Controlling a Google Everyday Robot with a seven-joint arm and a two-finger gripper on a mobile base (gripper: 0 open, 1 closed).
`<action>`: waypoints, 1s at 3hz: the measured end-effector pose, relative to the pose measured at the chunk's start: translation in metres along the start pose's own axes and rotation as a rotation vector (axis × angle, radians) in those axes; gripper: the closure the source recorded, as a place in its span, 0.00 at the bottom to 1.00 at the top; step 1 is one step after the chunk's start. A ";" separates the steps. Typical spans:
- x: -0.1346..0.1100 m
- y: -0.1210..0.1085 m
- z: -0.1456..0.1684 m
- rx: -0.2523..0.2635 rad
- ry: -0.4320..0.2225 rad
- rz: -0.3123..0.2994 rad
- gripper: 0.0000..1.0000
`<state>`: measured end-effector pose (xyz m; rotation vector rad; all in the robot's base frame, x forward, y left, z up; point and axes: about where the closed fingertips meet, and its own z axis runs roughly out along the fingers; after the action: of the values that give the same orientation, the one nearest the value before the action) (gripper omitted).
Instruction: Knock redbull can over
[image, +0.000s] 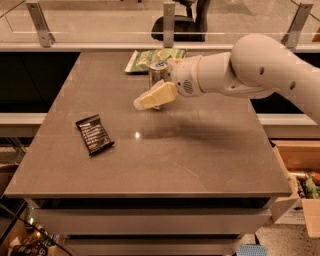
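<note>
The redbull can (158, 71) is a slim silver can with a bluish top. It stands upright at the far middle of the grey table (210, 155). My gripper (144, 102), cream-coloured on a white arm, reaches in from the right. It sits low over the table, right in front of the can, and covers the can's lower part. I cannot tell whether it touches the can.
A green chip bag (148, 58) lies just behind the can at the far edge. A flat black snack wrapper (94, 134) lies at the left. A cardboard box (300, 165) stands on the floor at the right. A glass railing runs behind the table.
</note>
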<state>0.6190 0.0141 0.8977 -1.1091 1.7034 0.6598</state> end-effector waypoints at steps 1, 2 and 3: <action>0.002 0.000 0.002 -0.006 -0.005 0.008 0.00; 0.001 0.002 0.004 -0.010 -0.005 0.006 0.18; 0.000 0.003 0.005 -0.013 -0.005 0.004 0.41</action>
<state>0.6185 0.0199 0.8952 -1.1124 1.6993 0.6767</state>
